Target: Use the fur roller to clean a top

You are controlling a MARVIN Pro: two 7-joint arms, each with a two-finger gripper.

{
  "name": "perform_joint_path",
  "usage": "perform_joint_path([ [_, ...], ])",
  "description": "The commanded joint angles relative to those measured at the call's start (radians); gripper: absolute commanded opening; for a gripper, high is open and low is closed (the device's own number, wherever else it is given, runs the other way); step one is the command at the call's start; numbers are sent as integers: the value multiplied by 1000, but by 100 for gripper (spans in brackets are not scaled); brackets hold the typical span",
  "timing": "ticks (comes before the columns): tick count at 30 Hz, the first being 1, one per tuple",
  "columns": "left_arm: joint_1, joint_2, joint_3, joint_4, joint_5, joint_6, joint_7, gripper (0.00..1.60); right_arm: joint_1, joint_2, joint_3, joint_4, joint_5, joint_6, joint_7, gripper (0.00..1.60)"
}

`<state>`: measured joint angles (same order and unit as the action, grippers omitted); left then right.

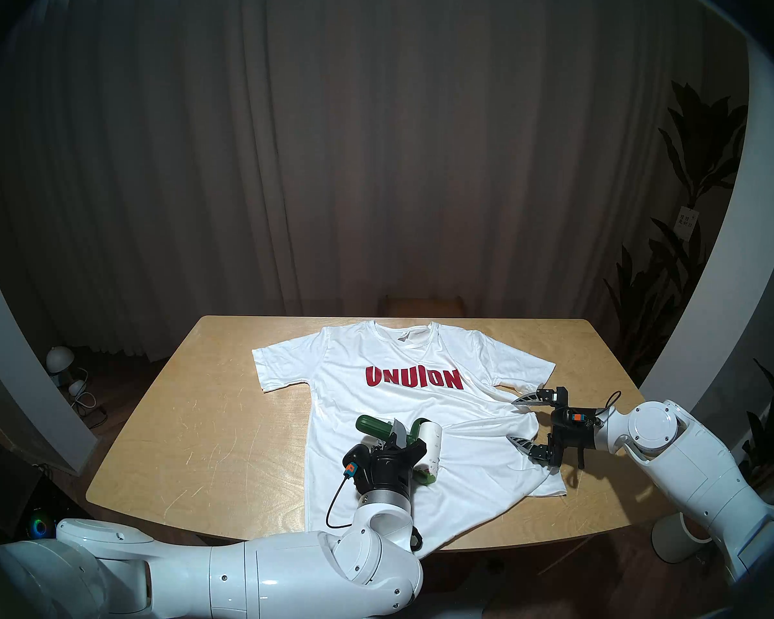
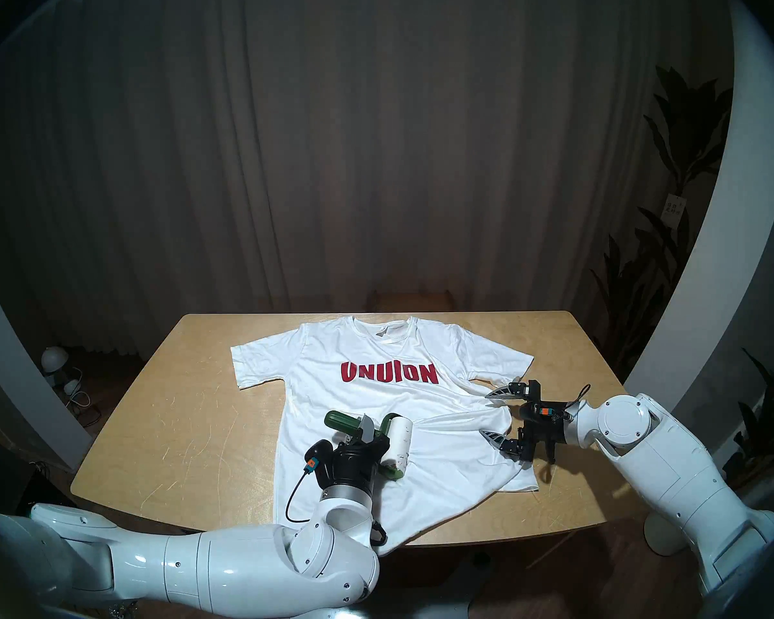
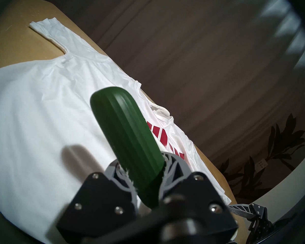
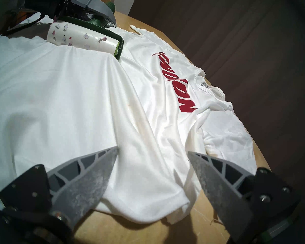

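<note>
1. The wooden table [image 1: 224, 408] takes up the lower middle of the head views, in front of a long dark curtain [image 1: 331, 135].
2. The top [image 1: 403, 408], a white T-shirt with "UNUION" in red capitals, lies chest-up on the table, collar toward the curtain. Its near hem reaches the table's front edge, and the cloth on the robot's right side is bunched into raised folds.
3. The right gripper [image 1: 520, 421] sits at that bunched side with its jaws wide apart and holding nothing. In the right wrist view a raised fold of the shirt lies between the two grey fingers [image 4: 88, 176].
4. The left gripper [image 1: 396, 439] is over the lower middle of the shirt, its jaws narrowed onto the dark green handle of the fur roller [image 1: 421, 448].
5. The roller's white sticky roll [image 4: 81, 39] rests against the cloth, just beside a fold, and carries small pale scraps of picked-up debris.
</note>
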<state>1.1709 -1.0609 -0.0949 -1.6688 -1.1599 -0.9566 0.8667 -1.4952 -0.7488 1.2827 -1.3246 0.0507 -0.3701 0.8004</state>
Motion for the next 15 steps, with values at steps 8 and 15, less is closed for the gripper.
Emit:
perform_joint_path([
  [8, 84, 65, -59, 7, 56, -3, 40, 0, -68, -3, -80, 75, -56, 39, 13, 160],
  [15, 109, 103, -104, 21, 76, -3, 48, 0, -54, -16, -94, 99, -56, 37, 3, 160],
])
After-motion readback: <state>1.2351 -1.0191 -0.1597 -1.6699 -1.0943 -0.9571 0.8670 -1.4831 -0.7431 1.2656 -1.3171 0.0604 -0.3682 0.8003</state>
